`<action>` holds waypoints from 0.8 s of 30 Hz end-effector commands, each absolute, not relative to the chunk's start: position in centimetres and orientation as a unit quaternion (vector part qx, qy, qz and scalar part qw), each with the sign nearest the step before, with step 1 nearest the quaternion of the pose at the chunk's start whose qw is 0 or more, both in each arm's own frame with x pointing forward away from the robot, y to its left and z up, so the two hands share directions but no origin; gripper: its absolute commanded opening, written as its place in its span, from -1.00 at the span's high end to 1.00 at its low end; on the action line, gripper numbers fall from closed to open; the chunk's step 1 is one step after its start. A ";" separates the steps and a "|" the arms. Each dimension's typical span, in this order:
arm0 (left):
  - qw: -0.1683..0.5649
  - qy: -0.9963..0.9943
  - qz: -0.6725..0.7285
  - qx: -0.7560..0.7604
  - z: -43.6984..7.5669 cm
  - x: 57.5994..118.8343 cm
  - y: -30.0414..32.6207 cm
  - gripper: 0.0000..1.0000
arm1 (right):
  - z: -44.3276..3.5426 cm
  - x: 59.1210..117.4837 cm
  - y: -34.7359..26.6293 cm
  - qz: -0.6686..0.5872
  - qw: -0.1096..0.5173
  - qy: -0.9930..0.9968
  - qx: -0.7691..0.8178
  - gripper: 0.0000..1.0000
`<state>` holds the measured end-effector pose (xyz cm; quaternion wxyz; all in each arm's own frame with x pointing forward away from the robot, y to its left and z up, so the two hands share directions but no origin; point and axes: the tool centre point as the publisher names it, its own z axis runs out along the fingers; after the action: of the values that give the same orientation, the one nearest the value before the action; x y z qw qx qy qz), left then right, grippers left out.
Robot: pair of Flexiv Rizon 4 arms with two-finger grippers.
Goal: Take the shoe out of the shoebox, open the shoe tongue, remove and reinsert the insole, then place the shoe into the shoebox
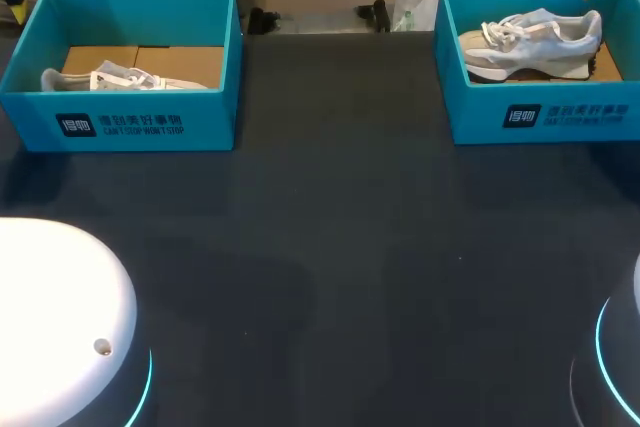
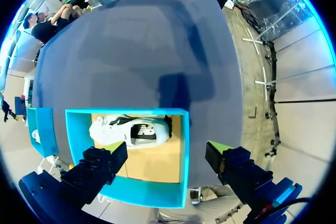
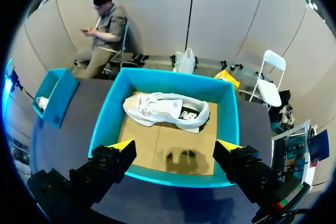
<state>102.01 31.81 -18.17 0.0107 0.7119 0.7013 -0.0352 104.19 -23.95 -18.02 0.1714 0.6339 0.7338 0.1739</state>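
Two boxed shoes (image 1: pixel 530 42) — left tool (image 2: pixel 167 150), right tool (image 3: pixel 176 145) spread.

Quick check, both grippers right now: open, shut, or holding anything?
Left gripper: open, holding nothing.
Right gripper: open, holding nothing.

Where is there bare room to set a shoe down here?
The table is bare between the left shoebox and right shoebox, and forward to the arm bases. Boxes are tighter: the left shoe and right shoe each leave a cardboard strip.
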 end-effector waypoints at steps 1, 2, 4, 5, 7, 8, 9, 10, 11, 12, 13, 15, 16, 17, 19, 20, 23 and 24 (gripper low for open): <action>0.010 0.701 -0.034 0.712 -18.1 101.9 31.8 -1.00 | -19.6 107.7 -24.8 0.148 0.139 0.738 0.644 -1.00; 0.010 0.701 -0.034 0.712 -18.1 101.9 31.8 -1.00 | -20.0 108.0 -25.1 0.139 0.133 0.738 0.647 -1.00; 0.010 0.701 -0.034 0.712 -18.1 101.9 31.8 -1.00 | -20.5 108.6 -25.7 0.125 0.128 0.738 0.651 -1.00; 0.010 0.701 -0.034 0.712 -18.1 101.9 31.8 -1.00 | -20.9 108.9 -25.9 0.120 0.121 0.735 0.656 -1.00; 0.010 0.701 -0.034 0.712 -18.1 101.9 31.8 -1.00 | -21.4 109.4 -26.2 0.111 0.111 0.733 0.662 -1.00; 0.010 0.701 -0.034 0.712 -18.1 101.9 31.8 -1.00 | -21.6 109.7 -26.3 0.107 0.106 0.731 0.665 -1.00; 0.010 0.701 -0.034 0.712 -18.1 101.9 31.8 -1.00 | -21.9 110.0 -26.5 0.098 0.102 0.732 0.666 -1.00; 0.010 0.701 -0.034 0.712 -18.1 101.9 31.8 -1.00 | -22.2 110.2 -26.6 0.099 0.095 0.731 0.669 -1.00; 0.010 0.701 -0.034 0.712 -18.1 101.9 31.8 -1.00 | -22.5 110.5 -26.7 0.099 0.089 0.728 0.673 -1.00; 0.010 0.701 -0.034 0.712 -18.1 101.9 31.8 -1.00 | -22.8 110.7 -27.0 0.089 0.086 0.730 0.672 -1.00; 0.010 0.701 -0.034 0.712 -18.1 101.9 31.8 -1.00 | -23.1 111.0 -27.2 0.084 0.084 0.729 0.674 -1.00; 0.010 0.701 -0.034 0.712 -18.1 101.9 31.8 -1.00 | -23.7 111.5 -27.6 0.080 0.073 0.727 0.678 -1.00; 0.010 0.701 -0.034 0.712 -18.1 101.9 31.8 -1.00 | -24.0 111.7 -27.9 0.067 0.072 0.730 0.677 -1.00; 0.010 0.701 -0.034 0.712 -18.1 101.9 31.8 -1.00 | -24.2 111.9 -28.1 0.063 0.067 0.728 0.679 -1.00; 0.010 0.701 -0.034 0.712 -18.1 101.9 31.8 -1.00 | -24.6 112.5 -28.3 0.055 0.058 0.725 0.684 -1.00; 0.010 0.701 -0.034 0.712 -18.1 101.9 31.8 -1.00 | -24.7 112.7 -28.5 0.055 0.054 0.721 0.688 -1.00; 0.010 0.701 -0.034 0.712 -18.1 101.9 31.8 -1.00 | -25.3 113.2 -29.0 0.057 0.048 0.714 0.697 -1.00; 0.010 0.701 -0.034 0.712 -18.1 101.9 31.8 -1.00 | -25.7 113.5 -29.1 0.054 0.038 0.710 0.701 -1.00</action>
<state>102.01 31.82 -18.17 0.0107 0.7119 0.7014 -0.0351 111.91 -28.70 -24.90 0.0889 0.6947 0.7076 0.0942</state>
